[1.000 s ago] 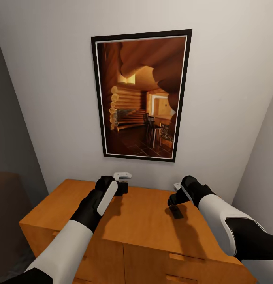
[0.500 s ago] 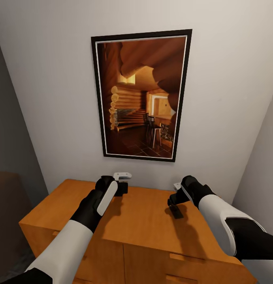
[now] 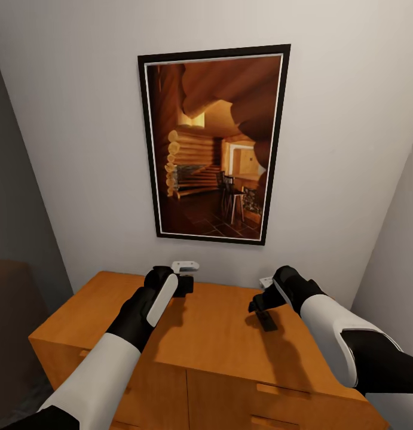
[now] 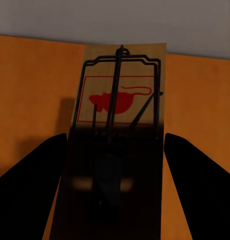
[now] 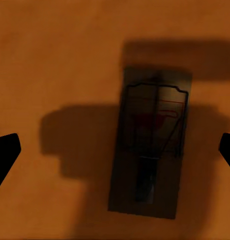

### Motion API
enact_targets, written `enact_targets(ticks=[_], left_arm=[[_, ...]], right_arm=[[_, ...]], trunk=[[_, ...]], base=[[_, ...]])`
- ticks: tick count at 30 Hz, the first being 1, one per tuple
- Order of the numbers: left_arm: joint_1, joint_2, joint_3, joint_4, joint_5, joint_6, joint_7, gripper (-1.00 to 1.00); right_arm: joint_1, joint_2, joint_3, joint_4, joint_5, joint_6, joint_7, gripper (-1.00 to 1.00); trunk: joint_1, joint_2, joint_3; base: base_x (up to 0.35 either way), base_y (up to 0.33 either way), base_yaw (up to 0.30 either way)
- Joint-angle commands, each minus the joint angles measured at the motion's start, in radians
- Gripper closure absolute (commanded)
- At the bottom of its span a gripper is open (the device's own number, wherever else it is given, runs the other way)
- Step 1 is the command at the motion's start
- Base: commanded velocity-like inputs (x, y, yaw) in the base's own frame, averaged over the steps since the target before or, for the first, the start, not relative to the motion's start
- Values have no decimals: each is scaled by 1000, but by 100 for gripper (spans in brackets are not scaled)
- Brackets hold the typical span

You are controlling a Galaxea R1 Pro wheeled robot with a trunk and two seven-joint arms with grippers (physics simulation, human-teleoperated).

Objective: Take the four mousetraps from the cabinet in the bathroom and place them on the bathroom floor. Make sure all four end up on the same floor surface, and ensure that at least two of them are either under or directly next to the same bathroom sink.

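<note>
Left gripper point(image 4: 115, 165): fingers closed on side edges of mousetrap, holding it; trap long axis runs along fingers, toward wall.

Right gripper point(image 5: 115, 150): fingers spread wide, above second mousetrap point(image 5: 152, 145), trap off-centre between them, nearer the right-hand finger.

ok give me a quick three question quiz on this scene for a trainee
1. True or false: the small flat wooden mousetrap below the right gripper lies on top of the orange-brown wooden cabinet.
2. What hangs on the wall behind the cabinet? A) a round mirror B) a black-framed picture of a log interior C) a glass shelf
3. Fill in: the right gripper's jaws stand ____, one on each side of the mousetrap and clear of it.

Key: 1 true; 2 B; 3 open
</note>
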Motion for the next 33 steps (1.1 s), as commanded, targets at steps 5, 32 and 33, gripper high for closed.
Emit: enact_targets(ticks=[5,32,33], left_arm=[[-1,0,-1,-1,10,2,10,100],[-1,0,-1,-1,10,2,10,100],[-1,0,-1,-1,10,2,10,100]], right_arm=[[-1,0,-1,-2,12,3,12,-100],[-1,-14,-87,0,8,5,-69,-100],[-1,-14,-94,0,9,5,-70,-100]], trunk=[[0,-1,-2],[0,-1,-2],[0,-1,-2]], base=[[0,0,0],[0,0,0],[0,0,0]])
